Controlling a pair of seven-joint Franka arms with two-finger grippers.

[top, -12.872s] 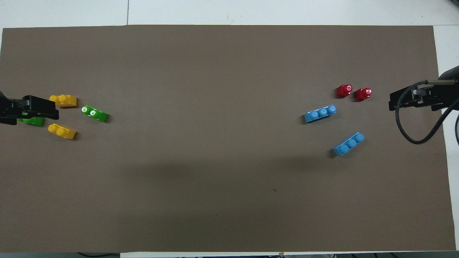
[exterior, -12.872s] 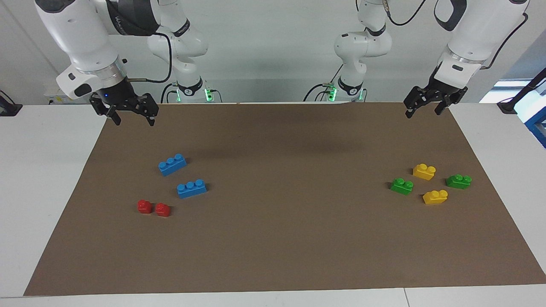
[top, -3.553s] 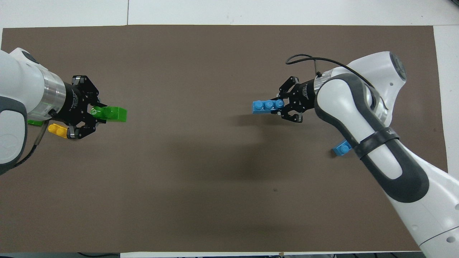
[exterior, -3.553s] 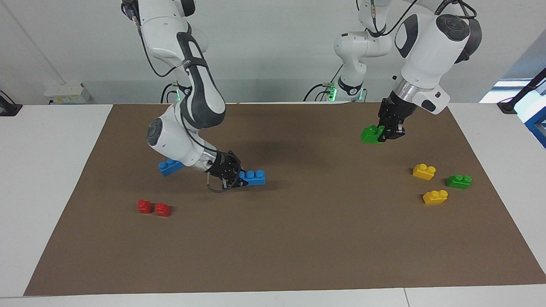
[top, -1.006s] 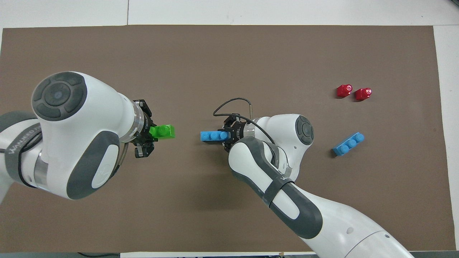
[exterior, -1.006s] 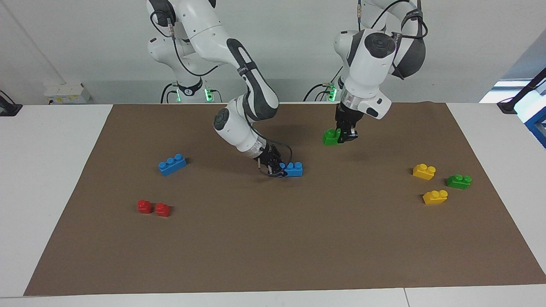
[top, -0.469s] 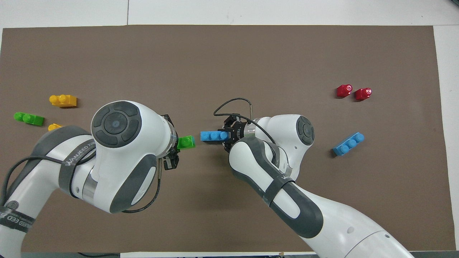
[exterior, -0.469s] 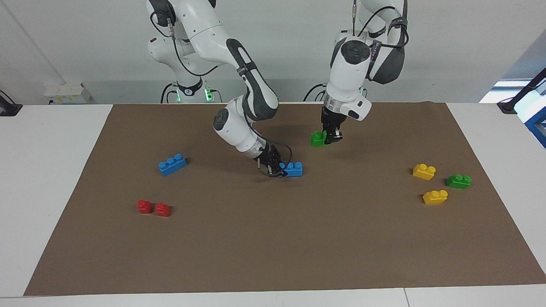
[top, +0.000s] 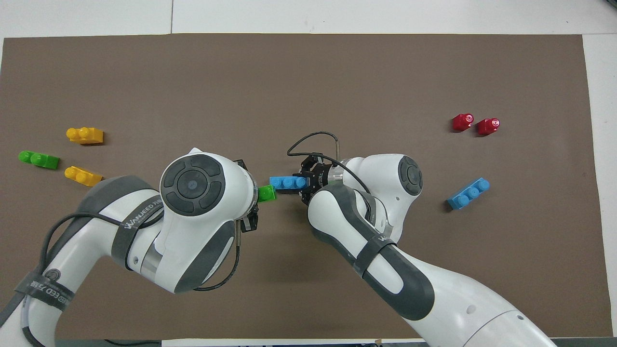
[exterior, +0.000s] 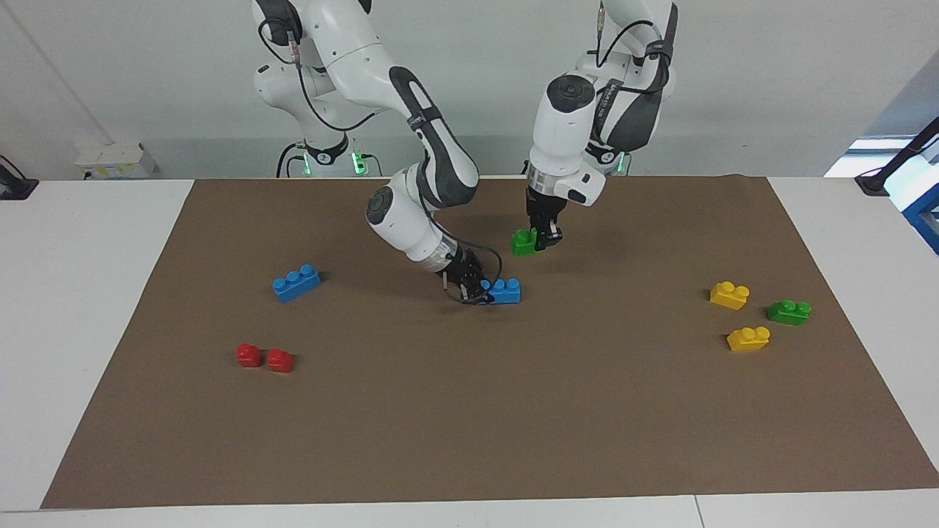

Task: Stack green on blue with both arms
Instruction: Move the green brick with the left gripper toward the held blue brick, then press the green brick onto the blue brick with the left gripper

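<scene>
Left end effector (exterior: 544, 238) pinching green (exterior: 524, 243), seemingly airborne only in facing view; right end effector (exterior: 475, 290) pinching blue (exterior: 505, 290).

Green brick (exterior: 524, 242): small, bright green, studs upward, level. It is clamped at one end by the closed left gripper (exterior: 546, 238) and projects sideways from the fingertips, raised in the air above the brown mat.

Blue brick (exterior: 504, 290): light blue, three studs in a row, studs upward. It is clamped at one end by the closed right gripper (exterior: 475, 289), low at the mat. It sits in the right gripper, apart from the green brick.
</scene>
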